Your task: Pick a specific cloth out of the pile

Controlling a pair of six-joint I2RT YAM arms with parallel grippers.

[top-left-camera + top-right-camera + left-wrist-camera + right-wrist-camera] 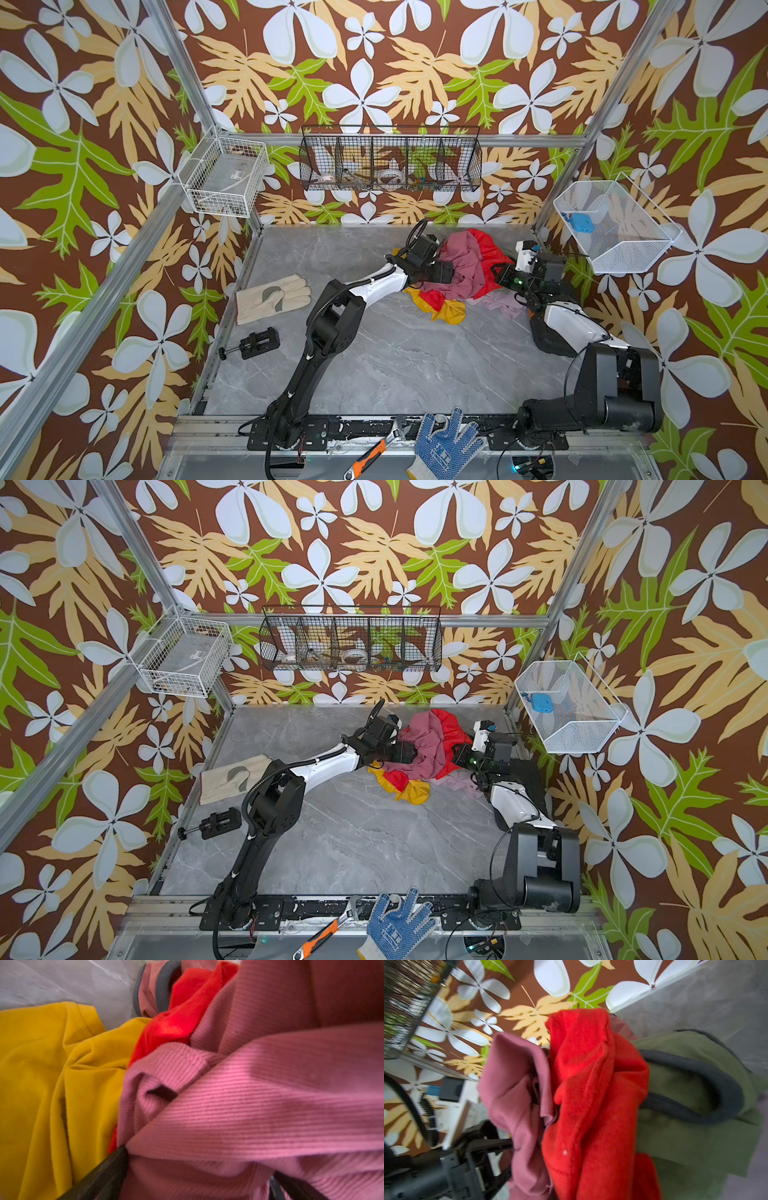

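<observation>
Clamping shut on the cloth (pixel 493 250), the right end effector (pixel 502 275) is pinching its 3 o'clock edge; the cloth is lying in the pile (pixel 465 266) at the surface's (pixel 395 357) 1 o'clock. The left end effector (pixel 449 274) is gaping wide around pink cloth (pixel 249 1095).

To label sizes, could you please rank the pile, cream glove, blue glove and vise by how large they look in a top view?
1. pile
2. cream glove and blue glove: they look alike, and the blue one runs off the frame's edge, so they are left unranked
3. vise
</observation>
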